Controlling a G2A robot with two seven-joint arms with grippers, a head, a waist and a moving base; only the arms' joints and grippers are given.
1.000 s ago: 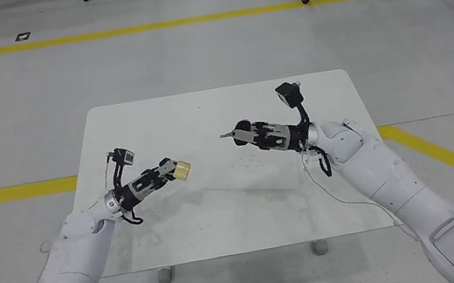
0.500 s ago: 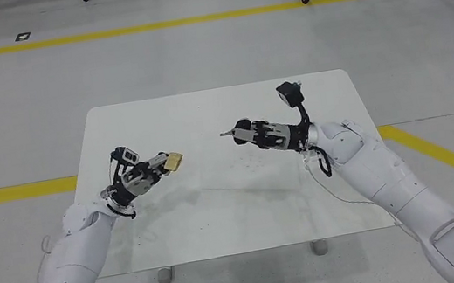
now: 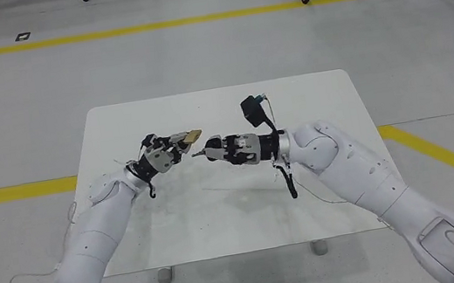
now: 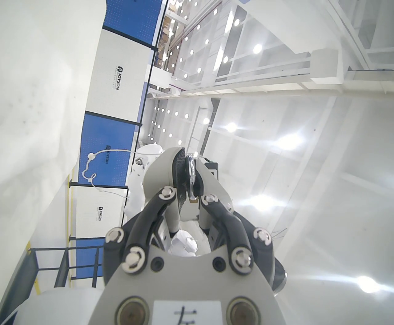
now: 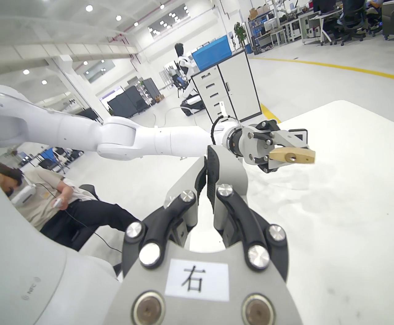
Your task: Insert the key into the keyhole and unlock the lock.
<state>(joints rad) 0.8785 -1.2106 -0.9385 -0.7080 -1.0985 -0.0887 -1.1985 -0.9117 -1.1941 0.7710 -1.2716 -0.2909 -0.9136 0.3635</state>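
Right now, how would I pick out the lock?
Look above the white table, where the two arms meet. The lock is the small brass block pinched in the left hand, the only gold-coloured thing there; the right hand holds a thin grey key.

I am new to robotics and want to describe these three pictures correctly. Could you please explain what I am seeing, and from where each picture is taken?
This is a two-armed robot at a white table. The top view looks down from a camera above its arms; the other two pictures come from a camera on each wrist. The left gripper is shut on a brass padlock, held above the table. The right gripper is shut on a small key, pointing toward the padlock. In the right wrist view the keyhole faces the camera and is free, so the key is not yet inserted.
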